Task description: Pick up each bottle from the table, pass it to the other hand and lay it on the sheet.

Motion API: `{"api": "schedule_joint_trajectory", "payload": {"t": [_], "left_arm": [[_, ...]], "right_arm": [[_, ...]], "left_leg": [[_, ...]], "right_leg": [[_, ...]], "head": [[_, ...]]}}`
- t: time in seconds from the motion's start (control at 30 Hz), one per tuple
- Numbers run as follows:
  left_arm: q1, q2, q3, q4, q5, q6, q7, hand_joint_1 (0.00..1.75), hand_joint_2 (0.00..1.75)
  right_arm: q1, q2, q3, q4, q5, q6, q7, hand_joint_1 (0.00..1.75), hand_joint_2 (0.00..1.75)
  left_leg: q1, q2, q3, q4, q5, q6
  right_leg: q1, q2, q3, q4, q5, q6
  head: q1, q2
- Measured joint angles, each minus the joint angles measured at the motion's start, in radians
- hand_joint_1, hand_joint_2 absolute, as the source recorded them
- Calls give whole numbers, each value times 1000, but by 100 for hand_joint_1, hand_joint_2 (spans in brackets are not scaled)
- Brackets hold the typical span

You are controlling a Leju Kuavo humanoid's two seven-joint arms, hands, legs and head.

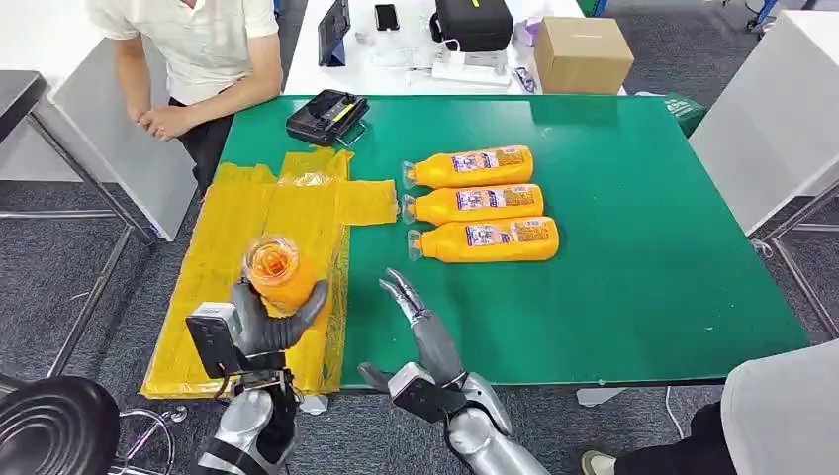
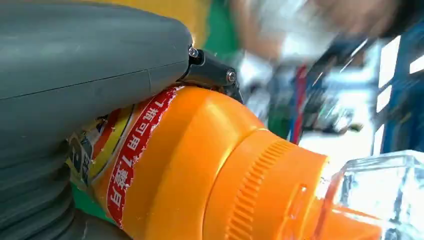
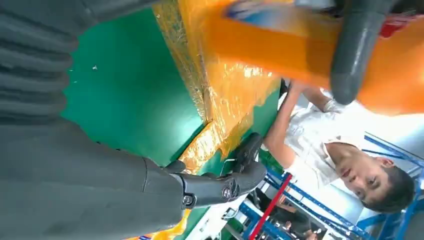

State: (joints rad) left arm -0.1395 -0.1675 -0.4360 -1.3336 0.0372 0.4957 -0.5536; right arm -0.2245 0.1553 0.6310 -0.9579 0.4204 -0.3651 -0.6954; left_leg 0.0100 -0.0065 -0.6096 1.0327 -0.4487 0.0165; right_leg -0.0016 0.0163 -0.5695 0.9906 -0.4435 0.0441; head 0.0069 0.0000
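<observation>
My left hand [image 1: 265,327] grips an orange bottle [image 1: 280,274] upright above the near part of the yellow sheet [image 1: 267,257], its clear cap toward the camera. The left wrist view shows the same orange bottle [image 2: 200,170] close up, with my thumb [image 2: 90,55] pressed on its label. My right hand [image 1: 416,317] stands open just right of the sheet, fingers spread and empty, a short gap from the held bottle. Three more orange bottles [image 1: 482,203] lie side by side on the green table [image 1: 643,198]. In the right wrist view the held bottle [image 3: 280,45] hangs over the sheet [image 3: 225,95].
A black device [image 1: 326,116] lies at the table's far left. A person [image 1: 188,59] stands at the far left corner, hands clasped in front of him. A cardboard box [image 1: 582,54] and a black bag [image 1: 473,22] sit on the white table behind. A round black stool [image 1: 54,426] stands near my left.
</observation>
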Motion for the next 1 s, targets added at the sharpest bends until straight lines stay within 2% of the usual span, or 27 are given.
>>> {"api": "schedule_joint_trajectory", "payload": {"t": [0.13, 0.37, 0.5, 0.63, 0.77, 1.0], "left_arm": [[-36, 11, 47, 12, -214, 117, 14, 175, 175], [-63, 21, 77, 39, -280, 142, 32, 175, 175], [-125, 31, 82, 135, -605, 174, 179, 175, 175], [-236, 47, 85, 340, -881, 105, 358, 175, 175], [-327, 53, 111, 536, -892, 17, 381, 175, 175], [-432, 60, 124, 716, -994, -30, 446, 175, 175]], "right_arm": [[3, 1, 0, -9, 4, 1, -1, 0, 0], [3, 2, 0, -13, 9, 2, -1, 0, 0], [2, 8, 0, -13, 19, 14, -1, 0, 0], [2, 16, 0, -14, 27, 35, -2, 0, 0], [4, 21, -3, -21, 27, 45, -2, 0, 0], [4, 26, -5, -21, 18, 51, -2, 0, 0]], "left_leg": [[0, 0, 0, 0, 1, 0], [0, 0, 0, 0, 1, 0], [0, -2, 0, 0, 1, 0], [0, -2, 0, 0, 3, -2], [0, -1, 0, 0, 3, -2], [0, -2, 0, 0, 3, -2]], "right_leg": [[0, 0, 0, 0, 0, 0], [0, 0, 0, 0, 0, 0], [0, -1, 0, 0, 0, 0], [0, -1, 0, 1, 1, 0], [0, -1, 0, 1, 3, -2], [0, -1, 0, 1, 3, -2]], "head": [[0, 0], [0, 0], [0, 0], [0, 0], [0, 0], [0, 0]]}}
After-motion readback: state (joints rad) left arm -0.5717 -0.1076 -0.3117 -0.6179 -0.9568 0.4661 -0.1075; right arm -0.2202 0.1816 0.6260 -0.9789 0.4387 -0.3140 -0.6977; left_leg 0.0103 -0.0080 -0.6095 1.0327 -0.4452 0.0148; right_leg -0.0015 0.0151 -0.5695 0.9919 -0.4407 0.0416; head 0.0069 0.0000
